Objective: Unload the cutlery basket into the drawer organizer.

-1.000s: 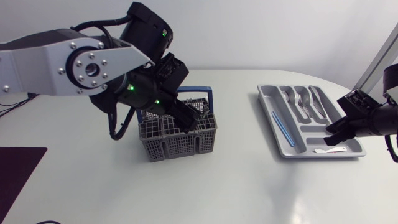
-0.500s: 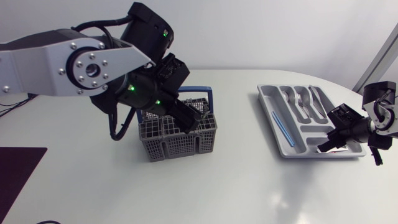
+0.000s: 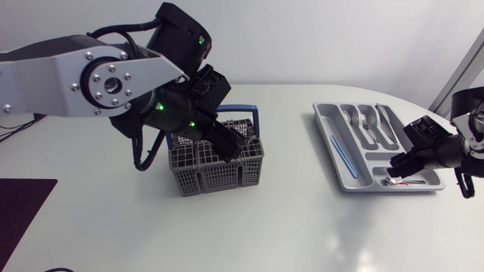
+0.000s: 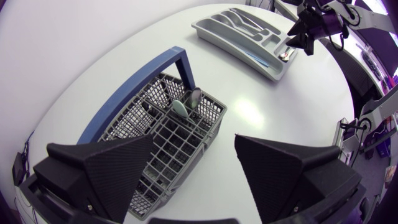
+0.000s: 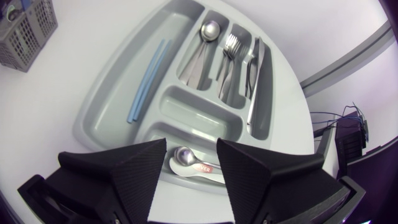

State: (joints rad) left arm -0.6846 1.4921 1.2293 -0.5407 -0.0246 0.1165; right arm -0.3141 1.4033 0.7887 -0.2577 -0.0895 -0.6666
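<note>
Left end effector (image 4: 194,142) gapes over basket (image 3: 215,178) — right end effector (image 5: 191,148) gapes above spoon (image 5: 198,165) in organizer (image 5: 117,87)

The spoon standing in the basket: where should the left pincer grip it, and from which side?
Probably grip the spoon at its bowl end, the only part above the basket grid, coming straight down. It stands upright beside a pale green utensil, and walls block the sides.

A smooth white worktop with a rounded edge (image 3: 287,227) fills most of the head view, its far edge curving across the upper right. A dark, flat rectangular mat (image 3: 23,211) lies at the lower left, cut off by the frame.
</note>
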